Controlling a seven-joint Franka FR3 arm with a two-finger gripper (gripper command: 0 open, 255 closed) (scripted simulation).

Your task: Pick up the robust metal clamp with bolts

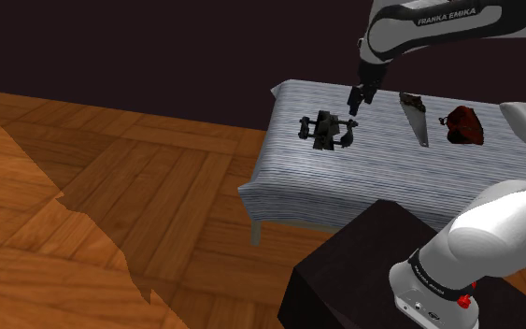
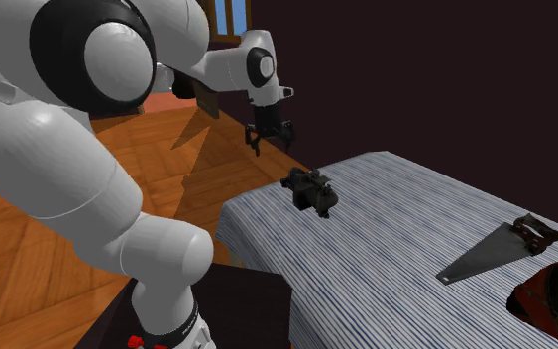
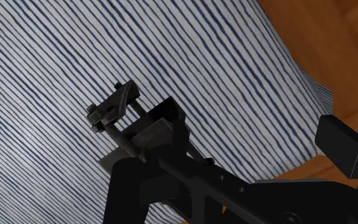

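Striped table [image 1: 298, 178]: one dark clamp [image 1: 326, 129], one handsaw [image 1: 416, 121], one dark-red object [image 1: 464, 126]; gripper [image 1: 357, 105] near clamp, spread wide, empty.

Dim room, crisp renders: a jagged shadow edge crosses the wooden floor [image 1: 158, 178] at 8 o'clock in the shoulder view; the striped tablecloth [image 1: 345, 182] is evenly lit, the clamp [image 1: 326, 129] dark, the white arm [image 2: 58, 149] brightest.

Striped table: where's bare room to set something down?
Free: the broad strip of blue-white striped cloth between the dark metal clamp and the grey handsaw, and the band nearest the black stand. Crowded: the saw's end, beside the dark red lump.
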